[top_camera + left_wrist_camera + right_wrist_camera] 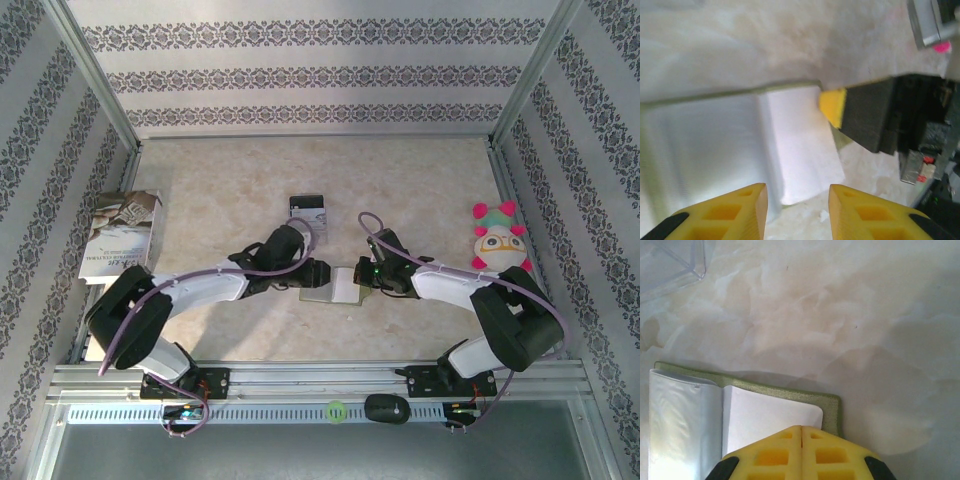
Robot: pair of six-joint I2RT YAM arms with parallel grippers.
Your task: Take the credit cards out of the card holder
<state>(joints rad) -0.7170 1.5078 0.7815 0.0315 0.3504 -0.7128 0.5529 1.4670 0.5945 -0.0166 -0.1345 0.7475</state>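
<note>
My right gripper (801,430) hides the near edge of the holder (690,410), so I cannot tell if it pinches anything; the left wrist view is blurred.

Bright, even light falls from overhead on the table (420,180), leaving just faint, soft shadows under the arms (205,288). Up close from the left wrist everything is smeared and out of focus, the holder's (740,145) clear pockets a dull grey; the right wrist view is crisper, with a soft grey shadow beside the holder.
</note>
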